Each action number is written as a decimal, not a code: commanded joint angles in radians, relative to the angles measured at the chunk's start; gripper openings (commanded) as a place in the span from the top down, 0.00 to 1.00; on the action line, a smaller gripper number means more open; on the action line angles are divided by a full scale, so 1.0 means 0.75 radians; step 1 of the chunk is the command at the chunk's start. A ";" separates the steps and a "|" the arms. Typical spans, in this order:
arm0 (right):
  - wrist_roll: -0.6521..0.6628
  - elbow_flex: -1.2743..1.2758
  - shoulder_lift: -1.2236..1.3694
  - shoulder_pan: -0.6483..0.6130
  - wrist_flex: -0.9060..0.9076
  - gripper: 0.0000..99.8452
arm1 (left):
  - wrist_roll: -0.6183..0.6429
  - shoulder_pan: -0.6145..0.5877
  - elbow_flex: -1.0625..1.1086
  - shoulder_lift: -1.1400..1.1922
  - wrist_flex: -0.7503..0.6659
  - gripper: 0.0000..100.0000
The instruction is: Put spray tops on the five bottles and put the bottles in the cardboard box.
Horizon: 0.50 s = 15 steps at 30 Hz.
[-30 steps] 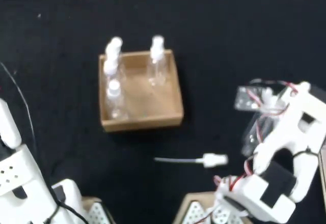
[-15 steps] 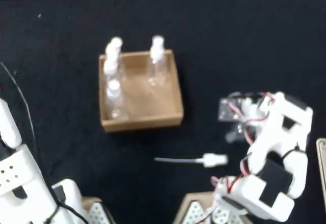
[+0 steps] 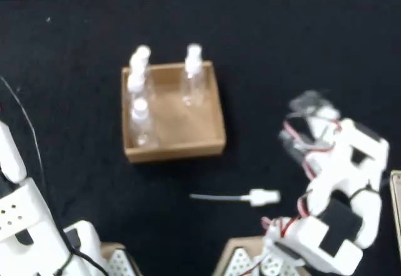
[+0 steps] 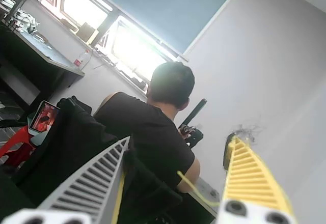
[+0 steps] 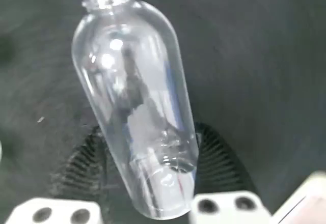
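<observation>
on the black counter (image 3: 282,44) the cardboard box (image 3: 213,139) sits left of centre, holding four capped bottles (image 3: 139,122): three along its left wall, one at its upper right corner. one loose spray top (image 3: 263,196) lies at lower centre. the right tool (image 5: 153,165) pinches one uncapped bottle (image 5: 135,102) at right of the box. the left tool (image 4: 178,145) is spread, pointing up into the room.

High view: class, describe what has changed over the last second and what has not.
The right gripper, shut on the uncapped bottle, shifted leftward with its arm, away from the table's right side. The loose spray top, the cardboard box, its capped bottles and the left arm stayed put.
</observation>
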 commanded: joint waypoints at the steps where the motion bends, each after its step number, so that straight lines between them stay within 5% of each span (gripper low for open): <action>1: -0.428 -0.073 0.003 0.176 -0.006 0.94 | 0.002 0.009 -0.013 -0.010 -0.025 0.73; 8: -0.184 -0.122 -0.009 0.180 0.164 0.67 | 0.002 0.011 -0.013 -0.010 -0.025 0.73; 15: -0.061 -0.470 0.003 0.080 0.426 0.64 | 0.002 0.011 -0.013 -0.010 -0.025 0.73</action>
